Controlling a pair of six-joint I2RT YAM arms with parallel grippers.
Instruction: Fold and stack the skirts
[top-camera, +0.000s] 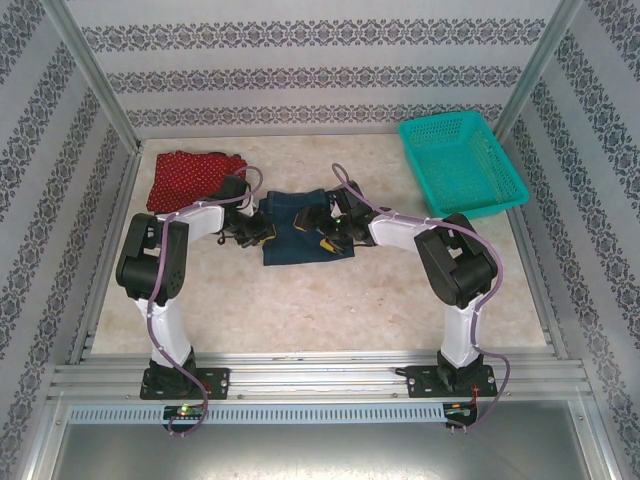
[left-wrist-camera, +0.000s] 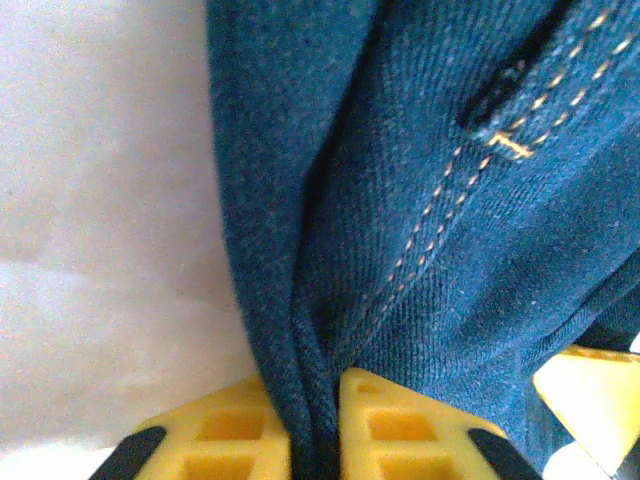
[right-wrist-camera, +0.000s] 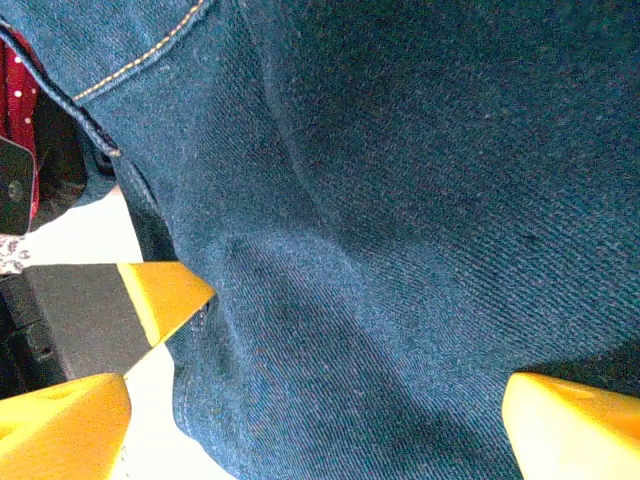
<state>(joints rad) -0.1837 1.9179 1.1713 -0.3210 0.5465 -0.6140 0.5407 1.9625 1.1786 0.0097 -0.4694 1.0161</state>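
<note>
Pinching the dark blue denim skirt (top-camera: 298, 212), our left gripper (left-wrist-camera: 315, 440) is clamped on a fold; our right gripper (right-wrist-camera: 315, 430) straddles it, fingers (right-wrist-camera: 570, 425) apart, mid pale table (top-camera: 330, 300). A red white-dotted skirt (top-camera: 190, 178) lies at its far left corner.

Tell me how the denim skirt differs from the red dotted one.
The denim skirt is dark blue with orange stitching; the red skirt has white dots. The denim skirt lies centrally; the red skirt sits far left. The left gripper pinches the denim skirt; nothing grips the red skirt. Both are cloth.
</note>
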